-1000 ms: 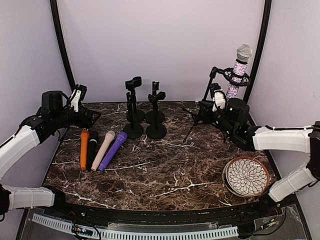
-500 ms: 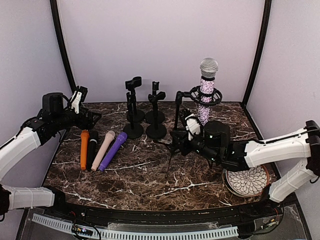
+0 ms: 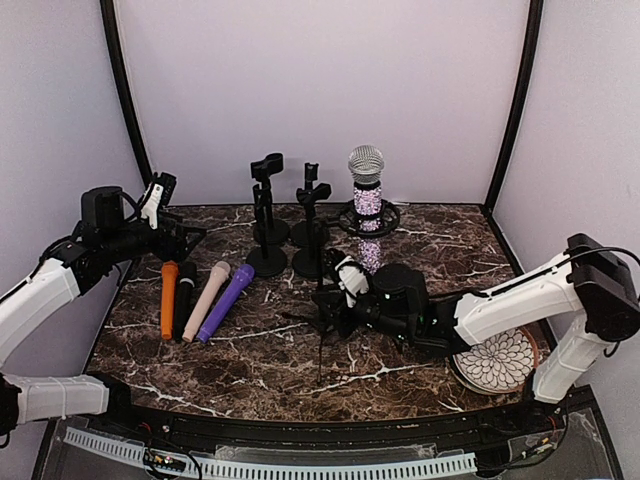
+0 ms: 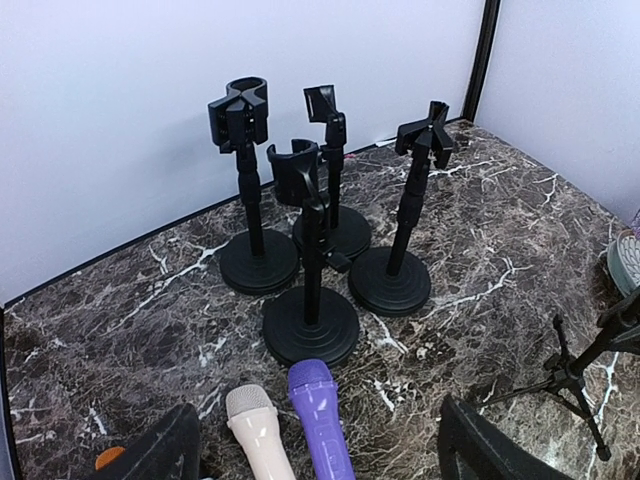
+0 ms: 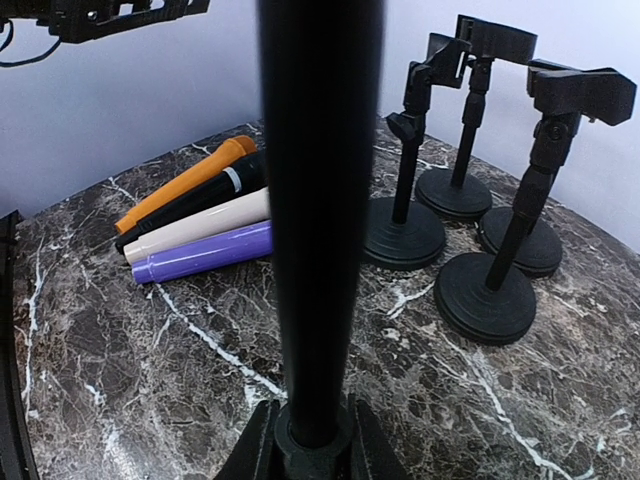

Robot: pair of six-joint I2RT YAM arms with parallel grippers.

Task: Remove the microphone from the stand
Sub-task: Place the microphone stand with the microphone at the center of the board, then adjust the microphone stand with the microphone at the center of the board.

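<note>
A glittery microphone (image 3: 367, 195) with a silver mesh head stands upright in the ring mount of a black tripod stand (image 3: 321, 300), near the table's middle. My right gripper (image 3: 333, 308) is shut on the stand's pole low down. In the right wrist view the pole (image 5: 318, 200) fills the centre, with my right gripper (image 5: 312, 445) clamped at its base collar. My left gripper (image 3: 168, 212) hovers open at the far left, holding nothing. In the left wrist view the left gripper (image 4: 318, 415) is spread wide above lying microphones, and the tripod's legs (image 4: 572, 372) show at the right.
Several empty black round-base stands (image 3: 268, 225) with clips stand at the back centre. Orange (image 3: 169, 297), black (image 3: 186, 300), cream (image 3: 206, 298) and purple (image 3: 226, 300) microphones lie side by side at the left. A patterned plate (image 3: 497, 362) lies at the front right.
My right arm has carried the stand and microphone from the back right corner leftward and forward to the table's middle. The left arm has stayed put.
</note>
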